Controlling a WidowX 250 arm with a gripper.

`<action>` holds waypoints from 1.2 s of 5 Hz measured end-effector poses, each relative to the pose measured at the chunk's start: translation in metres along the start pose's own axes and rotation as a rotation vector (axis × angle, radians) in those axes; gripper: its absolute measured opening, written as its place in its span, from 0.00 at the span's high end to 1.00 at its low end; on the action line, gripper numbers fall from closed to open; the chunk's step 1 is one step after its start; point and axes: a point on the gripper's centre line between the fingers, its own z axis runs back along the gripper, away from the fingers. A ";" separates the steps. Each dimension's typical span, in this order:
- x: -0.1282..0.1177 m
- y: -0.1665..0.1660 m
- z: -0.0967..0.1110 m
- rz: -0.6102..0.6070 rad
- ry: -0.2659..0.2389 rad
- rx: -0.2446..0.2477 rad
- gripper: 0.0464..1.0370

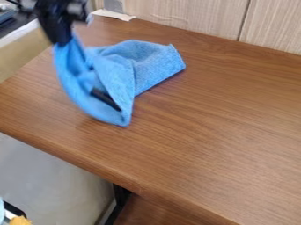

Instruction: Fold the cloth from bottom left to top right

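The black gripper (pixel 59 37) is at the upper left of the camera view, over the table's left part. It is shut on the blue cloth (pixel 115 74), holding one part of it up. From there the cloth hangs down in a curve, and the rest lies bunched and creased to the right, with one corner pointing right and another toward the front. A dark narrow patch shows among the folds near the front corner; what it is I cannot tell.
The brown wooden table (pixel 206 132) stretches right and forward of the cloth. Behind it stands a pale wood-grain wall (pixel 188 15). A whitish strip (pixel 113 15) lies at the back edge, and an orange item (pixel 20 220) is at the bottom left, below the table.
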 end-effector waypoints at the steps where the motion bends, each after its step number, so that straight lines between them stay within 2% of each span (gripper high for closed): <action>1: 0.034 -0.019 0.003 -0.065 -0.021 -0.034 0.99; 2: 0.070 -0.043 -0.007 -0.131 -0.024 -0.084 0.99; 3: 0.093 -0.066 -0.025 -0.196 0.001 -0.106 0.99; 4: 0.103 -0.092 -0.053 -0.266 0.038 -0.124 0.99; 6: 0.104 -0.107 -0.074 -0.323 0.041 -0.121 0.99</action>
